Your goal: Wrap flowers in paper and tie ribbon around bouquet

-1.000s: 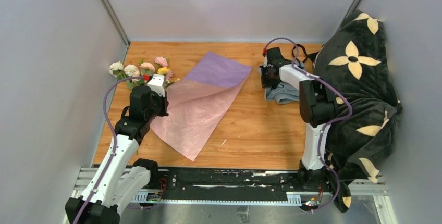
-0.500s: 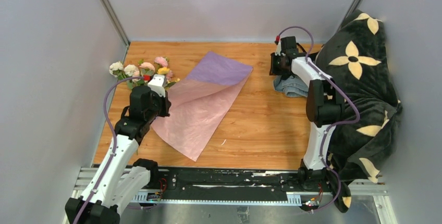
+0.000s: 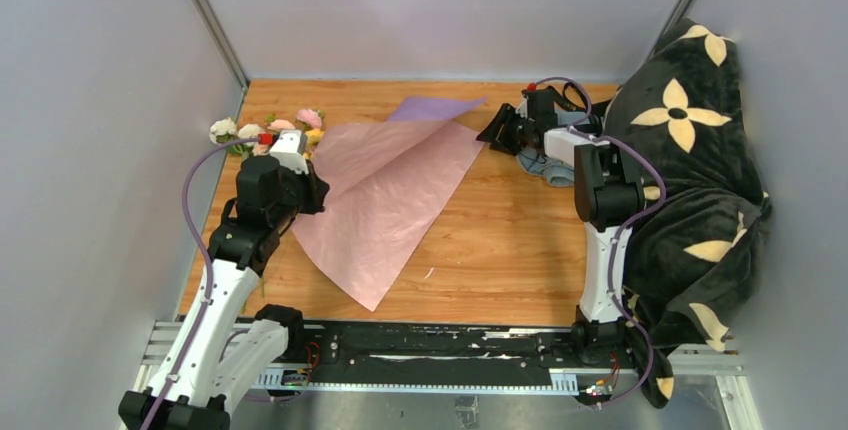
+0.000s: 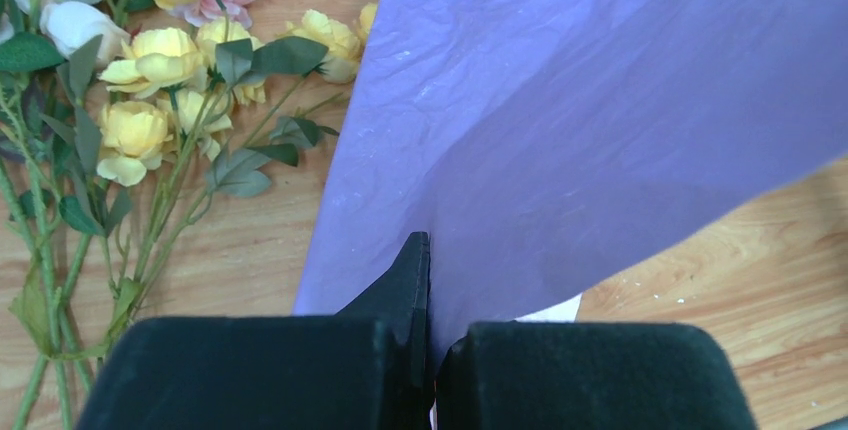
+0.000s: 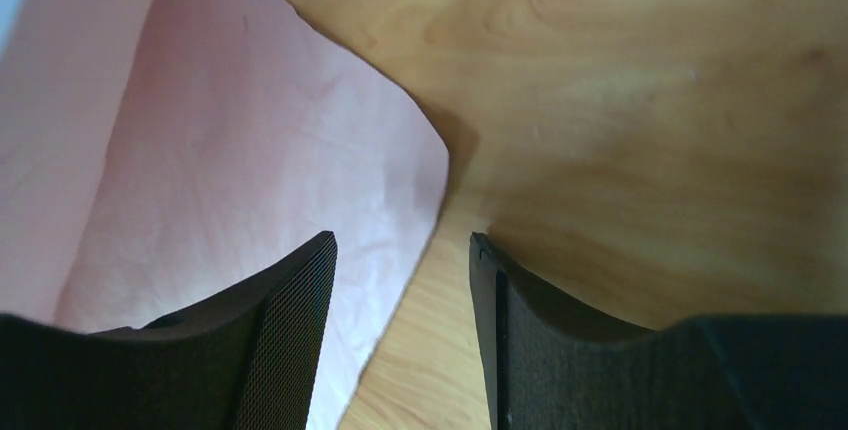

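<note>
So our left pincer [image 4: 428,290] is clamped shut on the near edge of the paper [image 3: 390,195], pads pressed together with the sheet pinched between them. In its wrist view we only get the lavender face fanning away toward 12 and 2 o'clock. From above, that side of the sheet is raised off the table [image 3: 500,250], so mostly the pale pink face shows, with a sliver of purple peeking out at the far edge around 12 o'clock. The flowers [image 4: 150,80] lie on the wood at about 10 o'clock from that pincer, just beside the paper's edge. Their yellow, white and pink heads are at the far end and the thin green stems run back toward 7 o'clock; they're loose, not yet wrapped. Our right pincer [image 5: 401,240] is over at 1 o'clock on the table, jaws standing well apart with bare wood showing in the gap. The paper's far right corner sits just ahead of the finger [image 5: 280,340] on the left of its wrist view, pink side up; we can't tell if that finger touches it, but it isn't gripped. At about 4 o'clock from that pincer in the overhead view there's a crumpled grey-blue cloth [image 3: 555,165], and past it a black blanket [image 3: 690,150] with cream flower shapes heaped along the right wall.
</note>
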